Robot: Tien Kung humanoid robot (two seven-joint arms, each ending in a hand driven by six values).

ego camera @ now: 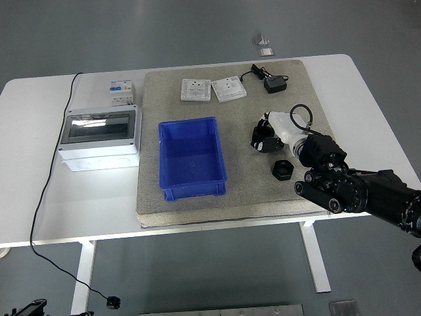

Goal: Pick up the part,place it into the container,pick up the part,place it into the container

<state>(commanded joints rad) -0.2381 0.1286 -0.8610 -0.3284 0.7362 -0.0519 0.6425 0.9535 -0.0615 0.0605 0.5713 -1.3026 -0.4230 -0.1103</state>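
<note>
My right hand [264,139] reaches in from the lower right over the grey mat [230,191]. Its white palm faces left and its dark fingers [258,140] are curled around a small black part [266,144] that sits low on the mat. A second black part [283,169], round and squat, lies on the mat just in front of the hand, beside my forearm. The blue container [191,157] stands open and empty on the mat's left half, about a hand's width left of the hand. A bit of my left hand shows at the bottom left corner.
Two white socket plates [213,89] and a black adapter with cable [272,83] lie at the mat's far edge. A grey distribution box with a clear lid [100,137] and a small breaker [122,91] stand on the white table [33,197] at the left.
</note>
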